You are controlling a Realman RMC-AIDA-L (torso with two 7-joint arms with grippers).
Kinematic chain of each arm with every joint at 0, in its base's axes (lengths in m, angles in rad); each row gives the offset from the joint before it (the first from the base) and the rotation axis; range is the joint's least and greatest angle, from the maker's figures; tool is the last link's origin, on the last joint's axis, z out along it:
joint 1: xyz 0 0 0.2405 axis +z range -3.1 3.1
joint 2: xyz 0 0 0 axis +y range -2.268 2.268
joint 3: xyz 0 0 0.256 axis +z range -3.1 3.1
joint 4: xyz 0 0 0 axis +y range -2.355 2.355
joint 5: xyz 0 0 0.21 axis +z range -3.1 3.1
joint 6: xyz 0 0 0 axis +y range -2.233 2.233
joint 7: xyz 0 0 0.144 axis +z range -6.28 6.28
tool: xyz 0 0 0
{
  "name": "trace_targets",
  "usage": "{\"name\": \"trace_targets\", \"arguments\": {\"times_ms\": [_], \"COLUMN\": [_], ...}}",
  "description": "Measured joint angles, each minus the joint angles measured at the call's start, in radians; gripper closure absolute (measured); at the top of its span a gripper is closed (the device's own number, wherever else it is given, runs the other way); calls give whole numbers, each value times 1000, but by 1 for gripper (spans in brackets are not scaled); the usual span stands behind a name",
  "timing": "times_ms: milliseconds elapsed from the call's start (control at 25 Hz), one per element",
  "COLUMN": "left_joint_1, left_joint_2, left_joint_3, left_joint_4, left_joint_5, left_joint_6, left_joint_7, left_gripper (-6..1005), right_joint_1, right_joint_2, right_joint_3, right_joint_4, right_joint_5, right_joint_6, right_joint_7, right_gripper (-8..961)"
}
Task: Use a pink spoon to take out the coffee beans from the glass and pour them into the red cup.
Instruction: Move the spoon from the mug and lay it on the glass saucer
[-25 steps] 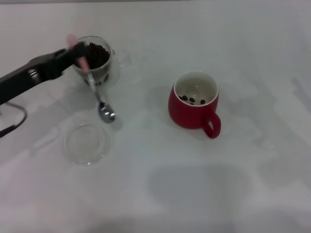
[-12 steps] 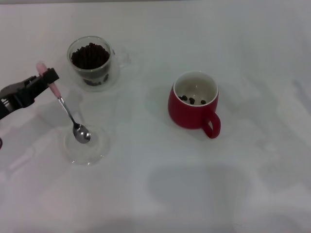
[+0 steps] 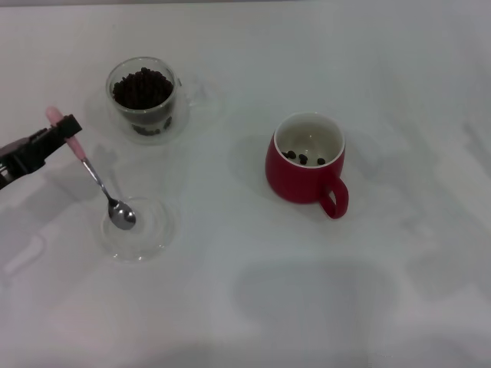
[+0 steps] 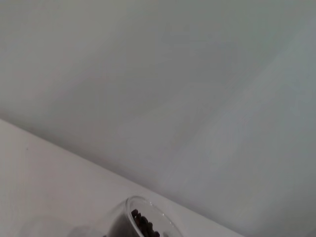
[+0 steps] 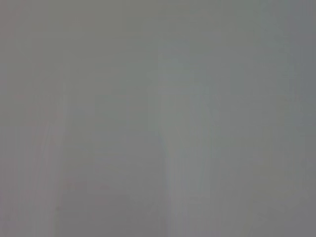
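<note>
We see the left gripper [image 3: 67,132] clenched on the pink spoon [image 3: 96,178] by its handle, the metal bowl down over the clear glass dish [image 3: 138,228]. The glass [image 3: 146,98] of coffee beans [image 3: 143,87] stands beyond; the red cup [image 3: 305,166], holding a few beans, sits well apart.

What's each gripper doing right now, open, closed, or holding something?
Left gripper: shut on the pink spoon, its bowl over the clear glass dish.
Right gripper: not in view.

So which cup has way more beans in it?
The clear glass near the left gripper is heaped with beans; the red cup holds only a few.
</note>
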Motion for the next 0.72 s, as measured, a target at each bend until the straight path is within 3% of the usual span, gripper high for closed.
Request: {"name": "trace_targets", "arguments": {"times_ms": [440,720], "left_joint_1": [-63,-96], "left_joint_2": [4,-5], "left_joint_3": [0,3], "left_joint_4": [-76,-97], "left_joint_5": [61,95], "left_joint_6": [-25,-42], "left_joint_7": [-26,-33], "left_gripper": [868,869], "right_joint_1": [-1,-3], "right_joint_2": [3,5], "right_joint_3": [34,34], "right_joint_4": [-3,-2], "right_joint_5": [2,1], "right_joint_6": [1,1], "right_joint_7": [3,5], "right_gripper": [109,108]}}
